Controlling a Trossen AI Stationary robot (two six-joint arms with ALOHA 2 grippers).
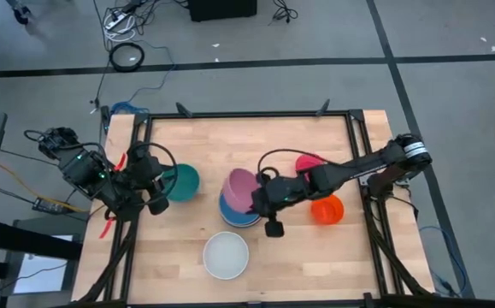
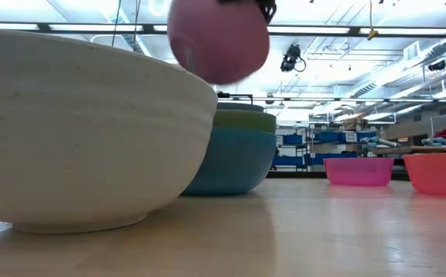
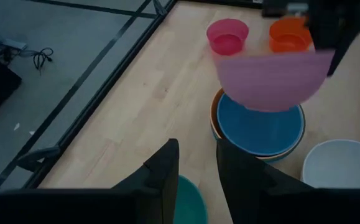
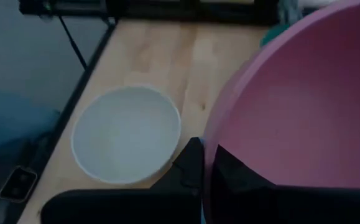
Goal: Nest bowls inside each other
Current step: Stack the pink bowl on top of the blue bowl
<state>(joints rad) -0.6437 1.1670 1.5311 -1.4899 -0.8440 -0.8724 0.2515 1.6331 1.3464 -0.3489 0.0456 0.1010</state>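
Observation:
My right gripper [image 1: 258, 198] is shut on a pink bowl [image 1: 240, 189], which hangs over a stack of nested bowls [image 1: 240, 216] with a blue one showing on top [image 3: 260, 127]. In the low view the pink bowl [image 2: 219, 38] is well above the stack [image 2: 234, 158]. My left gripper [image 1: 156, 204] stands open at the table's left, above and beside a teal bowl [image 1: 183, 181] that sits on its base. A white bowl [image 1: 226, 255] stands near the front edge. A magenta bowl [image 1: 307, 161] and an orange bowl [image 1: 327, 210] stand at the right. My right gripper holds the pink bowl by its rim [image 4: 214, 134], with one finger [image 4: 191, 163] outside the wall and the other [image 4: 235, 174] inside. The fingers come from the table's right, slanting down. The bowl is lifted clear and tilted, its opening turned toward the arm.
The right arm lies across the magenta bowl and just behind the orange one. A black frame [image 1: 247, 115] runs around the table's edges. Bare wood shows along the far side and at the near left and right of the white bowl.

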